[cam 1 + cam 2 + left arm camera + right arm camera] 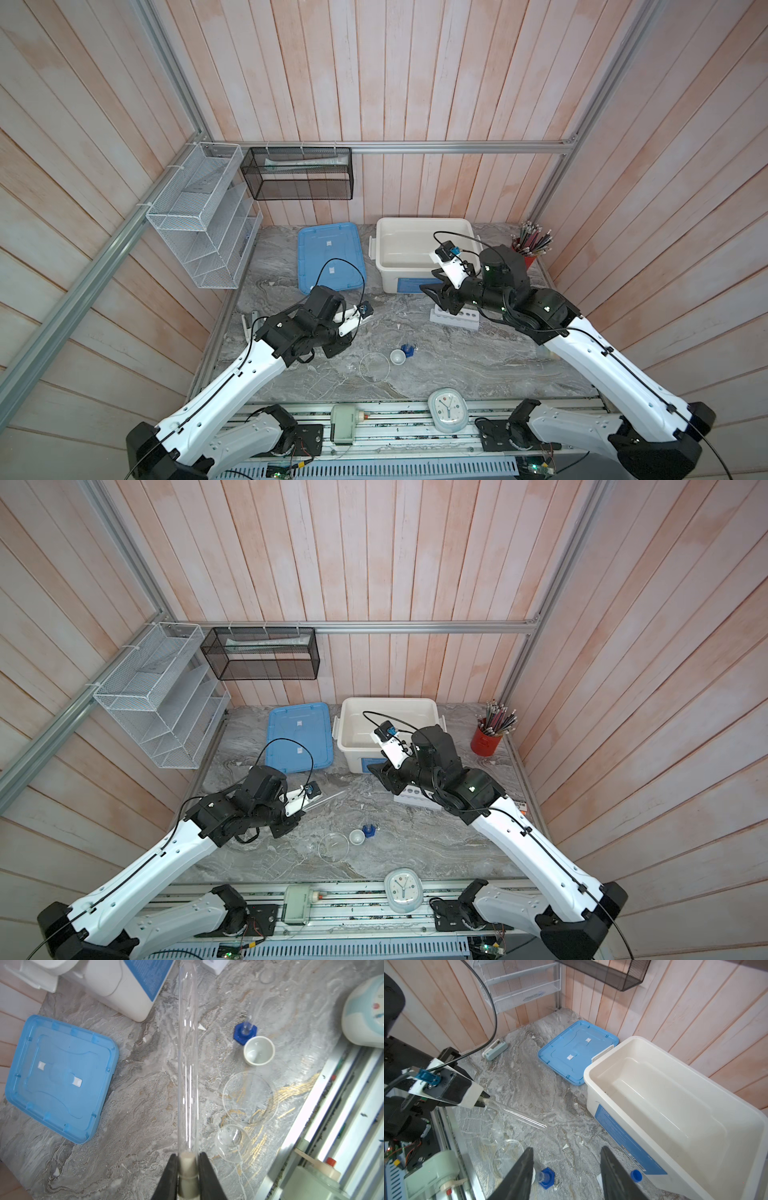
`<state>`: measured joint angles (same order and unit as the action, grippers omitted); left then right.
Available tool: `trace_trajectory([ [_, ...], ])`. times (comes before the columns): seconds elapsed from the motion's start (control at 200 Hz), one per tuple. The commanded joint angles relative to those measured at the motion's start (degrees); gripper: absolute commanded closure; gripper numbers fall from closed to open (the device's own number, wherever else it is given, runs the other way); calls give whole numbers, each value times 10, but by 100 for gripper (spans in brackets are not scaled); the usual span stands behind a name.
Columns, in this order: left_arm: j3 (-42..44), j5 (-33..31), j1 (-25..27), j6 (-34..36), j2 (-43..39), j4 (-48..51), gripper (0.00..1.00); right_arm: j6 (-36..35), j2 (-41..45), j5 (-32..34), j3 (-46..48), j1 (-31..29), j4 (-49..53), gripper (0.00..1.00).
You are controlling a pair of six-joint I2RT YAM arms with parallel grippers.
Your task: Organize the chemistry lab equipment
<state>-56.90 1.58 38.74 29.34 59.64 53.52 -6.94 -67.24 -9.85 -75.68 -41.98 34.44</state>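
My left gripper is shut on the white cap of a clear test tube, which sticks out level above the table. My right gripper is open and empty; in a top view it hovers over the left end of the white rack. A blue tube cap shows beside its finger. The small white bowl, the blue-based cylinder and the clear round glass vessel stand together mid-table, between the two arms.
An open white tub stands at the back, with its blue lid flat to its left. A red cup of pencils is at the back right. A pale clock sits at the front edge. Wire shelves hang on the left wall.
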Motion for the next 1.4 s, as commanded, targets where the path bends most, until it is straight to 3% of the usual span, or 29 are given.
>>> trace_trajectory([
  [0.0, -8, -34, 35, 17, -9, 39, 81, -42, -49, -36, -34, -15, 131, 47],
  [0.14, -4, -68, 60, 36, -32, 29, 82, -56, -86, -65, -57, -30, 165, 47],
  [0.56, -15, -68, 104, 60, -73, 17, 83, -93, -164, -195, -121, -41, 192, 47],
  [0.98, -34, -129, 201, 104, -65, 20, 84, -99, -222, -215, -139, -79, 206, 46],
  [1.396, -10, -172, 214, 126, -80, -2, 86, -91, -254, -241, -131, -103, 188, 50],
])
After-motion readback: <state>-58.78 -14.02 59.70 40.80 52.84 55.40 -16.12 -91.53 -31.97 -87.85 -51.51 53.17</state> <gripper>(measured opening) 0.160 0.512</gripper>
